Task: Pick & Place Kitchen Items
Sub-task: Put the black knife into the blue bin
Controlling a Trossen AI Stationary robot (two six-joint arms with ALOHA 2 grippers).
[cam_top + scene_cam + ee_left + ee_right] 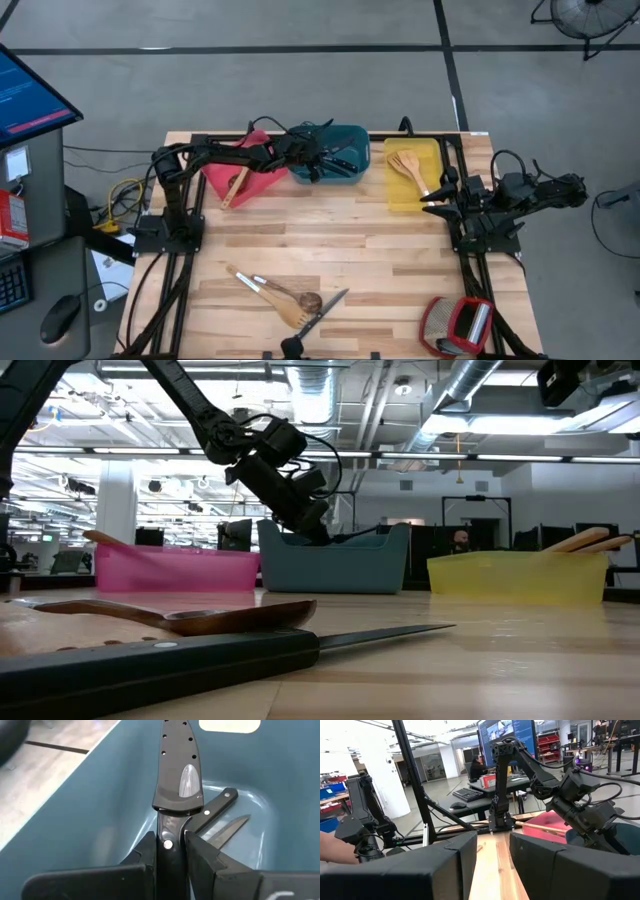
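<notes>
My left gripper [170, 851] reaches into the teal tray [352, 134] at the table's far side and is shut on a black-handled knife [177, 770] whose dark blade has small holes. Another black-handled knife [216, 812] and a serrated silver blade [231, 827] lie on the tray's floor. My right gripper [432, 203] waits open and empty beside the yellow tray [412, 203], which holds wooden spatulas [408, 166]. A wooden spoon [262, 288], a wooden spatula [290, 314] and a knife [325, 306] lie near the table's front edge. My left gripper pinches the knife's black handle [168, 836] between its two fingers, at a silver rivet close to where the blade begins. The fingers slant down into the tray from the table's left and lie along the knife, whose blade points away from them. Whether the tip rests on the tray, I cannot tell.
The red tray [262, 183] left of the teal one holds a wooden utensil [238, 186]. A bulky red-and-silver object [460, 325] stands at the front right corner. Bare wooden tabletop [330, 240] lies between the trays and the front utensils.
</notes>
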